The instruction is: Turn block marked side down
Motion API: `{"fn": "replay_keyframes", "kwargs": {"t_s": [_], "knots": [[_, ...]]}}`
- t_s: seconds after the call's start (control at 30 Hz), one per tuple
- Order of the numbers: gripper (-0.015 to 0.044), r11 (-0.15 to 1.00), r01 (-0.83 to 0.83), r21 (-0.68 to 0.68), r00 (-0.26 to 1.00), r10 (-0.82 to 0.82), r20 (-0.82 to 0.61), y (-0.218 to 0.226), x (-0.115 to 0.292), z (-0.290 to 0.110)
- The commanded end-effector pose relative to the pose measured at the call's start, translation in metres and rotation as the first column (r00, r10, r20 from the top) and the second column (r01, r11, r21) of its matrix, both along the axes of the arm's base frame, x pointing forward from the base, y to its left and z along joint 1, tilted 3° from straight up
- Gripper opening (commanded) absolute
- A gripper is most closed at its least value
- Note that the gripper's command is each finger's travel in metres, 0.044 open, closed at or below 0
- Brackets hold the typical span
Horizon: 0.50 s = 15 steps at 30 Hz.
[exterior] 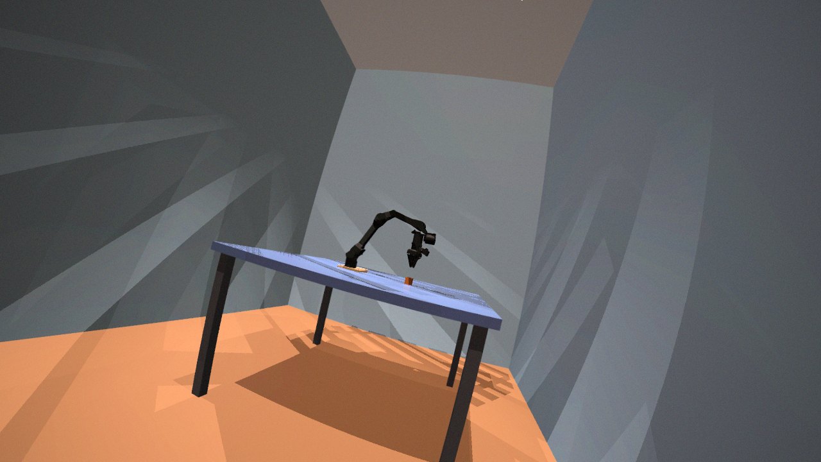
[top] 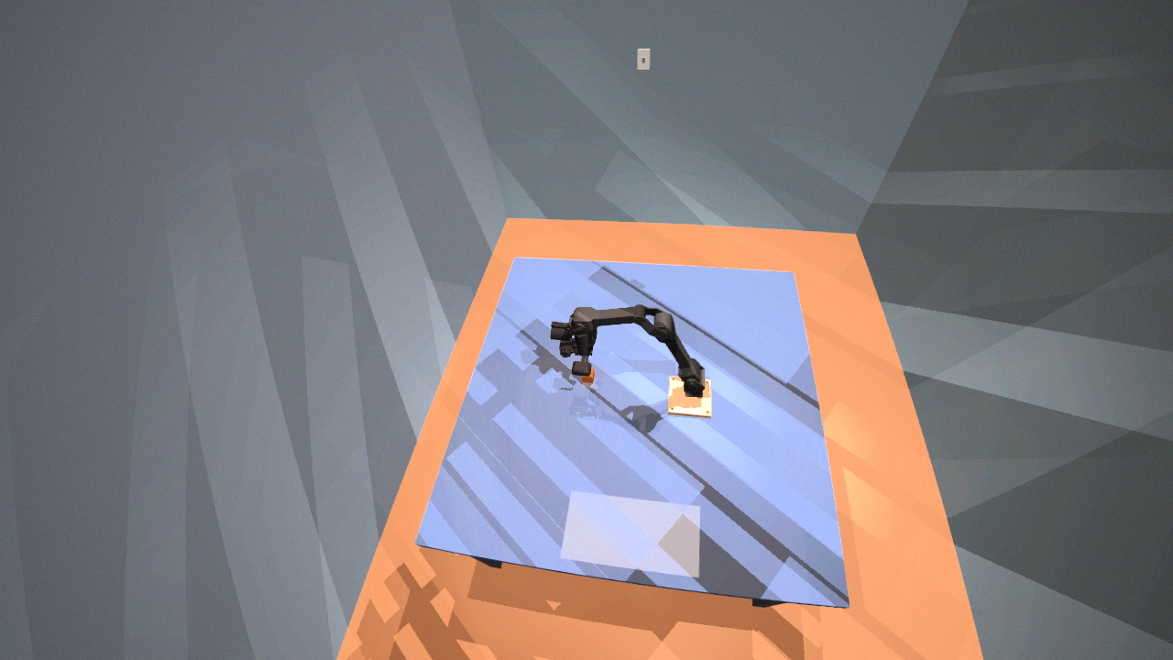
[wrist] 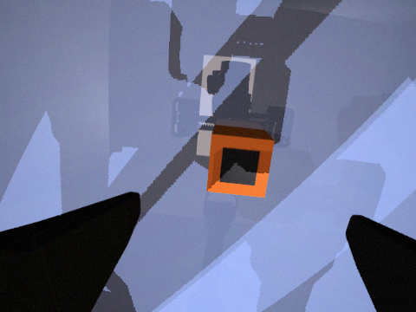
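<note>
Top view: you have one block (top: 586, 377) left of centre on the table (top: 738, 459), under the one gripper (top: 580, 364).

Exterior view: the gripper (exterior: 413, 263) hangs above the block (exterior: 408, 280), not touching.

Wrist view: jaws wide open and empty; the block (wrist: 241, 163), centre frame, shows its dark marked face up. You've flipped nothing yet: grasp, turn and release remain.

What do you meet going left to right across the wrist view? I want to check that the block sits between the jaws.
Left finger → orange block, its dark marked face up, on the table → right finger. The jaws stand wide open, holding nothing.
</note>
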State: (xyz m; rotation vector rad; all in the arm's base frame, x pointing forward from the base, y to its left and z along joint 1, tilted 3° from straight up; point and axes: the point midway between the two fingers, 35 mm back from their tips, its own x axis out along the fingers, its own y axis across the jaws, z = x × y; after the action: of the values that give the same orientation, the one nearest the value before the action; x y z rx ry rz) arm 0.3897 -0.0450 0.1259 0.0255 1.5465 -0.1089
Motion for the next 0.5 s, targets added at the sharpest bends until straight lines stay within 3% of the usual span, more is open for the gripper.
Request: {"fn": "replay_keyframes", "kwargs": {"t_s": [0.0,0.47], "knots": [[0.0440,1.000,0.004,0.006,1.000,-0.004,-0.007,-0.001,0.000,-0.022],[0.0440,1.000,0.004,0.006,1.000,-0.004,-0.007,-0.003,0.001,-0.050]]}}
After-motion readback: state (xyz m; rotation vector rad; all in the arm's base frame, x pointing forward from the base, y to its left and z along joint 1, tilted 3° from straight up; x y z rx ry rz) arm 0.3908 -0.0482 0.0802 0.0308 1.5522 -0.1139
